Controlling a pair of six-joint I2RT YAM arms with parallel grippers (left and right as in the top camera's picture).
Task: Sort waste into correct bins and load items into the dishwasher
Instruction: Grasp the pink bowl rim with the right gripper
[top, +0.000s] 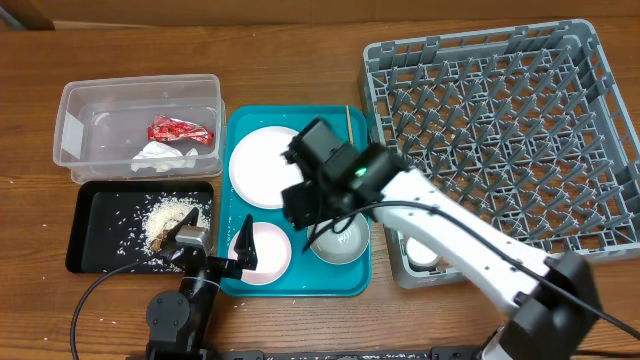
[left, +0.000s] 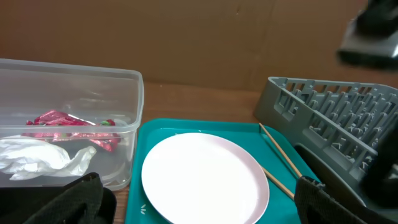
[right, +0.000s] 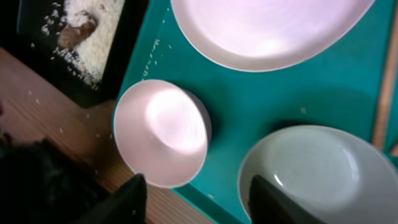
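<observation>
On the teal tray (top: 300, 285) lie a large white plate (top: 265, 165) (left: 205, 180), a small pinkish bowl (top: 265, 250) (right: 161, 130) and a pale bowl (top: 340, 240) (right: 317, 174). Two chopsticks (top: 349, 120) (left: 280, 158) rest along its right side. My right gripper (top: 318, 212) (right: 202, 202) hangs open over the tray's front. One finger is above the pale bowl and the other is toward the pinkish bowl. My left gripper (top: 215, 248) (left: 196, 211) is open at the tray's front left corner, holding nothing.
The clear tub (top: 75, 140) (left: 124, 93) holds a red wrapper (top: 180, 130) (left: 62, 121) and a napkin (top: 160, 155) (left: 37, 158). The black tray (top: 85, 240) holds rice (top: 170, 215) (right: 81, 25). The grey dish rack (top: 500, 130) (left: 336, 118) stands at the right. A white cup (top: 418, 256) shows under the right arm.
</observation>
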